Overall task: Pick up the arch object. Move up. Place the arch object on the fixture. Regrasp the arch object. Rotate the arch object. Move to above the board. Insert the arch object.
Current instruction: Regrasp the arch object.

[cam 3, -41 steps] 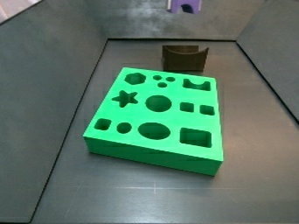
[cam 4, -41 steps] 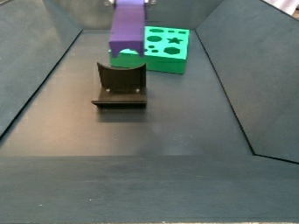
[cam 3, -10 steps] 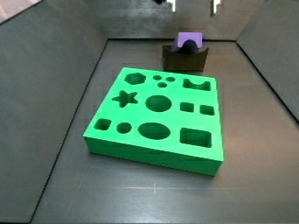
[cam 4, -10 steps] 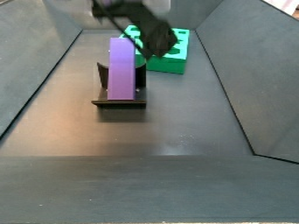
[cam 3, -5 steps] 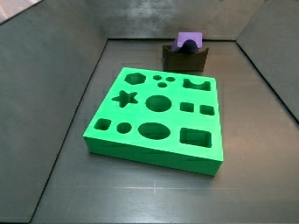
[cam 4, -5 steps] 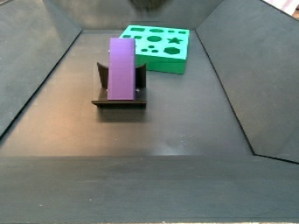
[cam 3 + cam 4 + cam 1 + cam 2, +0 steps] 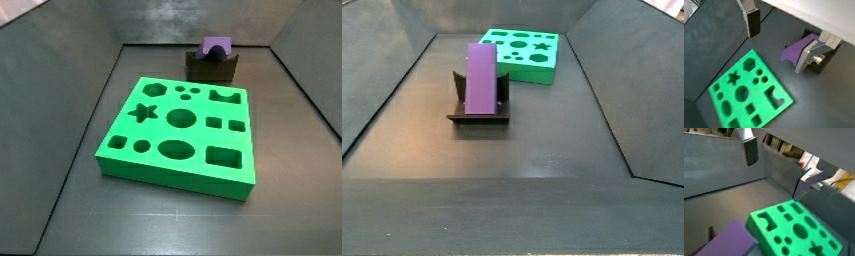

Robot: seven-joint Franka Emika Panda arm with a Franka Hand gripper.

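The arch object is seen propped in the fixture, at 12 o'clock from the board. The end effector is held wide and empty, high above. A misaligned regrasp could topple it.

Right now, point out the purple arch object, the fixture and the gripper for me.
arch object (image 7: 481, 78): a side view, on its broad purple face.
fixture (image 7: 210, 68): a side view, on its dark front wall.
gripper (image 7: 779, 44): a wrist view, midway between the open, empty fingers.
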